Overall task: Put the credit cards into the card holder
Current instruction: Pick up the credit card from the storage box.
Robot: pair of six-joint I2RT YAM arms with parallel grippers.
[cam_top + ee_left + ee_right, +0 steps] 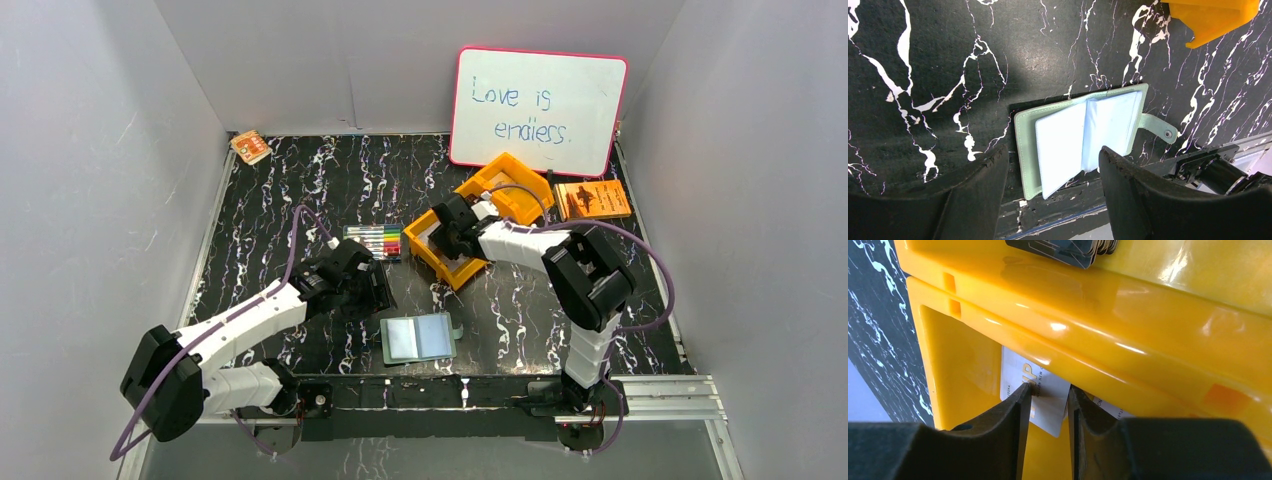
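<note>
Two grippers: left gripper (1053, 154) spread wide above the open card holder (1083, 135), near the table (260, 200) front edge. In the orange bin (1148, 315), right gripper (1049, 389) straddles a white credit card (1015, 371); can't tell if pinched.

Bin (510, 185): its walls are hemming in the right gripper (1049, 390); pens (374, 241) are lying just left; whiteboard (540, 110) is standing behind; table (260, 200) is lying open farther left.
</note>
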